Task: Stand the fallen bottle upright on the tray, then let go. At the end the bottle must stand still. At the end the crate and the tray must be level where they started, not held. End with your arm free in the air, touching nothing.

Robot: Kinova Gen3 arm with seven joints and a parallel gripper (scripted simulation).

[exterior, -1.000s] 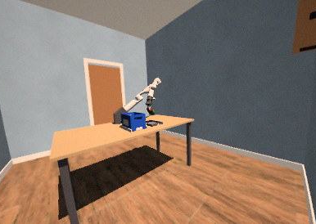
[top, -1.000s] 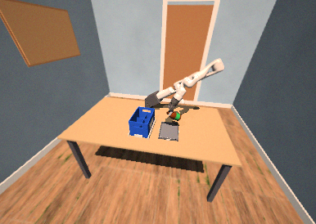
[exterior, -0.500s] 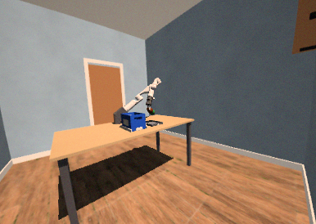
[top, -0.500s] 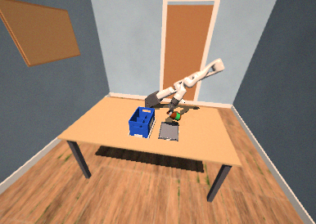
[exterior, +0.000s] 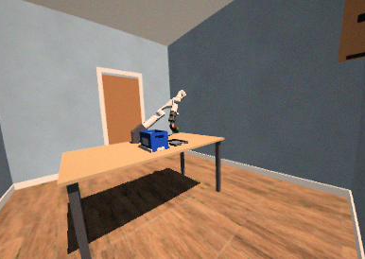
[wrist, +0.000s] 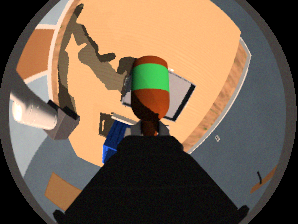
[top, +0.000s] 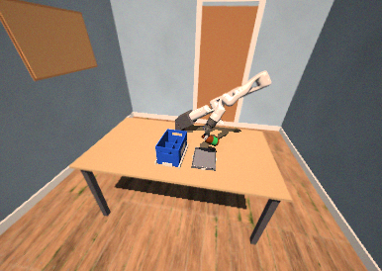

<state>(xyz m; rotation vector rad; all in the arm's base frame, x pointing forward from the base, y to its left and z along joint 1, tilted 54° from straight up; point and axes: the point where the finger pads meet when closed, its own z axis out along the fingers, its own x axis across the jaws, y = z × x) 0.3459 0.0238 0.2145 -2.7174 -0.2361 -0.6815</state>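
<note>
The brown bottle with a green band [top: 214,140] [exterior: 176,129] [wrist: 151,76] is in the air, tilted, with its neck at the gripper and its base pointing outward and somewhat down. My gripper [top: 205,135] [exterior: 172,125] [wrist: 149,125] is shut on the bottle's neck. The grey tray [top: 204,159] [exterior: 180,142] [wrist: 182,95] lies flat on the table; in the top view the bottle is behind and above its back edge. In the wrist view the bottle hides part of the tray. No contact between bottle and tray shows.
The blue crate [top: 169,156] [exterior: 155,141] [wrist: 114,142] stands level on the table [top: 123,148] [exterior: 103,158], close beside the tray, with white edging at its foot. The arm's dark base [top: 184,121] is behind the crate. Arm and bottle shadows fall behind the tray.
</note>
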